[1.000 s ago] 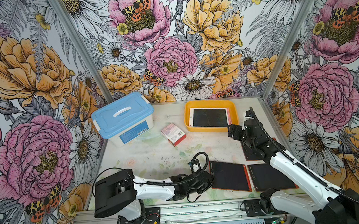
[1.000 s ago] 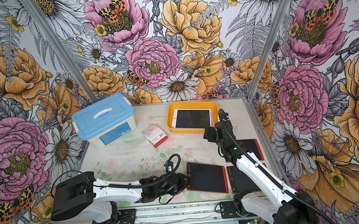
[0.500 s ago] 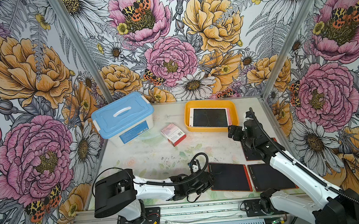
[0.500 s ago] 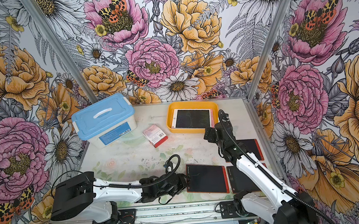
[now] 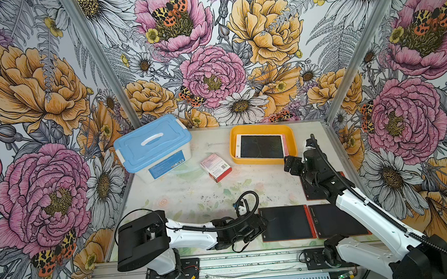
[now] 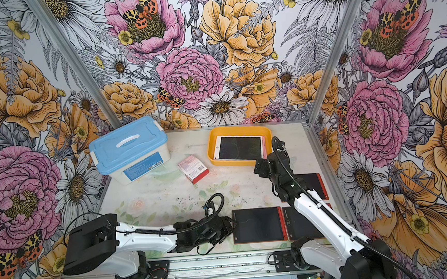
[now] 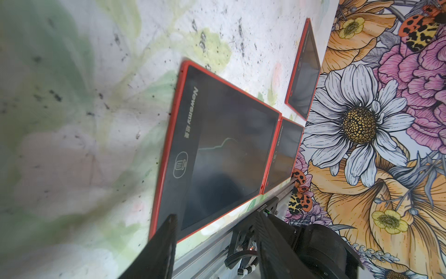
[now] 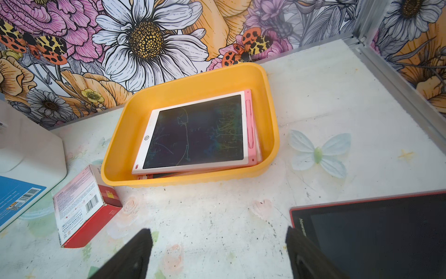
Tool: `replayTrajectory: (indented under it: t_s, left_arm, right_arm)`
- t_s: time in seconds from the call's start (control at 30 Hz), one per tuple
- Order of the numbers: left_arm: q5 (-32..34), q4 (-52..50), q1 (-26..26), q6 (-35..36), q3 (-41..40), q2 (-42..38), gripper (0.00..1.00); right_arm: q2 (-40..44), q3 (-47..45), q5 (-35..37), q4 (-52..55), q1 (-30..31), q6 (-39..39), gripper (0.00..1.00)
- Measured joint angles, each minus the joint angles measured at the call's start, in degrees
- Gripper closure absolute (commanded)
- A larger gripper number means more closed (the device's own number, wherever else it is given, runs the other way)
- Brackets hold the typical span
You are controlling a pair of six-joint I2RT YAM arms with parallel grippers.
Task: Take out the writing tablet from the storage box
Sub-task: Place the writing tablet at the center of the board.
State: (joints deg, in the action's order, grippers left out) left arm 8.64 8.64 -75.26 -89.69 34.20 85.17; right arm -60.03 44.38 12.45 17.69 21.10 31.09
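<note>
The storage box [image 5: 260, 128], a shallow yellow-orange plastic bin with rounded corners and a flared rim, stands at the far side of the table [image 5: 194, 196], close to the back wall. Inside it lies the writing tablet [image 8: 195, 132]. It is flat and rectangular, with a white frame, a pink strip along one side and a dark glossy screen with faint scribbles. It rests on other flat pieces.

The right gripper [image 8: 218, 229] hovers over bare table just in front of the box, its black jaws wide apart with nothing between them.

The left gripper [image 5: 262, 223] is low at the near side, at the edge of a red-framed tablet [image 7: 217, 157] that lies flat. One finger [image 7: 161, 246] shows over the tablet's corner, and the jaws stand about half open with nothing between them. A second red-framed tablet [image 5: 338, 219] touches the first, edge to edge. A third red-framed tablet [image 6: 314, 182] lies partly under the right arm, beside the side rail.

The middle of the matte, speckled table is open, between the blue-lidded box [image 5: 152, 139], the red-and-white carton [image 5: 216, 167] and the tablets.
</note>
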Motion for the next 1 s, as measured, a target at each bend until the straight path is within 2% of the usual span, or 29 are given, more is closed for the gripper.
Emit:
replayTrajectory:
  t_s: [0.23, 0.37, 0.57, 0.7, 0.83, 1.0]
  left_arm:
    - [0.98, -1.44, 0.00, -0.20, 0.00, -0.92, 0.42]
    - [3.87, -5.27, 0.00, 0.81, 0.33, -4.87, 0.38]
    - [10.01, -16.65, 0.92, 9.27, 8.13, -12.98, 0.22]
    - [11.85, -23.50, 6.97, 19.61, 17.07, -15.19, 0.12]
    - [11.45, -28.02, 17.22, 29.38, 23.85, -15.21, 0.07]
    - [8.59, -31.47, 27.82, 38.29, 31.01, -10.03, 0.01]
  right_arm:
    - [-0.28, 0.00, 0.09, -0.02, 0.00, 0.00, 0.10]
    - [-0.87, 0.02, 1.07, -0.04, 0.00, -0.02, 0.09]
    - [-4.55, 1.68, 3.06, 0.04, -0.02, -0.39, 0.08]
    - [-9.97, 6.45, 4.02, -0.04, -0.46, -1.11, 0.08]
    - [-16.17, 12.22, 4.02, -0.42, -2.16, -2.05, 0.08]
    - [-22.51, 17.92, 3.65, -0.37, -5.14, -2.93, 0.08]
